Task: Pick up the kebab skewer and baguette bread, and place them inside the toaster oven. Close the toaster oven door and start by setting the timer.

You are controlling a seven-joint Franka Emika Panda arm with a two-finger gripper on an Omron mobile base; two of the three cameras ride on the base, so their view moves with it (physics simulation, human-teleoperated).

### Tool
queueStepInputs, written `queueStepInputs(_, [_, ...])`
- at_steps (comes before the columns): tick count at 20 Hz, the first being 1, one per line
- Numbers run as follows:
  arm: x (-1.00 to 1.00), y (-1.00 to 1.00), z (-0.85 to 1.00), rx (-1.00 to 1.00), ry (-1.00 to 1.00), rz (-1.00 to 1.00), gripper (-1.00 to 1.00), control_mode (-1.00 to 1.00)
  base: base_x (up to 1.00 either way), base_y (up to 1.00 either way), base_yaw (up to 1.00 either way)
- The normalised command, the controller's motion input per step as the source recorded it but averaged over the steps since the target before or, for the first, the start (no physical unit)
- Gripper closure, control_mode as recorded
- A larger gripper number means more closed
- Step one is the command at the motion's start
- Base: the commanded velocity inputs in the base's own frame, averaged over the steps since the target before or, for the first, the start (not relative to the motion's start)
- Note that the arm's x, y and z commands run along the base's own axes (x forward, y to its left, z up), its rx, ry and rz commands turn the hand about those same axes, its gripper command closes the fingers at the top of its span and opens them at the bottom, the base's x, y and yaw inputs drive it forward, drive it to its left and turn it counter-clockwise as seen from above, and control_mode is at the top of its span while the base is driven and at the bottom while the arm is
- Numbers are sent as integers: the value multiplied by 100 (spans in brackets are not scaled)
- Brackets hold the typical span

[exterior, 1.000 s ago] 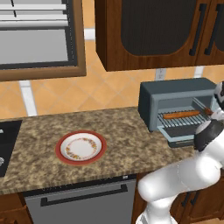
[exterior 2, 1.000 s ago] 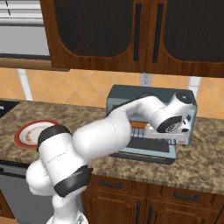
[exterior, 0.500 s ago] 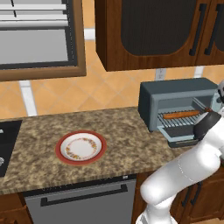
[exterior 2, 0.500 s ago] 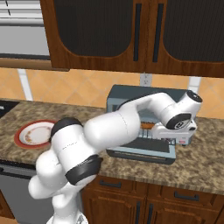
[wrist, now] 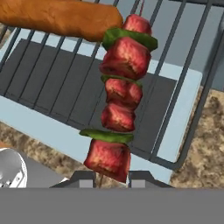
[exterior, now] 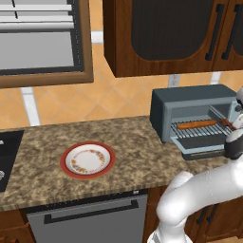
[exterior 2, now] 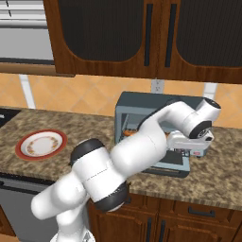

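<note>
My gripper (wrist: pixel 112 178) is shut on the near end of the kebab skewer (wrist: pixel 120 96), a thin stick with red-brown chunks and green slices. The skewer reaches out over the right part of the wire rack (wrist: pixel 175 65) of the toaster oven (exterior: pixel 190 102). Whether it touches the wires I cannot tell. The baguette bread (wrist: pixel 57 17) lies across the rack, its rounded end right beside the skewer's far tip. It is also visible as an orange loaf, the baguette bread (exterior: pixel 197 125), inside the oven. The toaster oven door (exterior: pixel 203 142) hangs open, folded down flat.
A red-rimmed plate (exterior: pixel 88 160) sits on the granite counter (exterior: pixel 128 142) left of the oven, with nothing on it. Dark wood cabinets (exterior 2: pixel 142 33) hang above the oven. My white arm (exterior 2: pixel 142 151) crosses in front of the oven in the right base view.
The hand has moved a little to the right along the oven front, with the skewer still in its grip. Baguette, door and plate are unchanged.
</note>
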Motion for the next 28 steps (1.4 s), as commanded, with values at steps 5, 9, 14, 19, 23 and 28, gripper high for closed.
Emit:
queueStepInputs(5, [19, -1, -6, 0, 0, 0, 100, -100, 0, 0, 0])
queueStepInputs(9, [16, -3, -7, 0, 0, 0, 100, -100, 0, 0, 0])
queueStepInputs(14, [4, 0, -17, 0, 0, 0, 100, -100, 0, 0, 0])
queueStepInputs(19, [15, 0, -15, 0, 0, 0, 100, -100, 0, 0, 0])
queueStepInputs(23, [6, 0, -5, 0, 0, 0, 100, -100, 0, 0, 0])
queueStepInputs(28, [0, 3, -18, 0, -3, 0, 100, -100, 0, 0, 0])
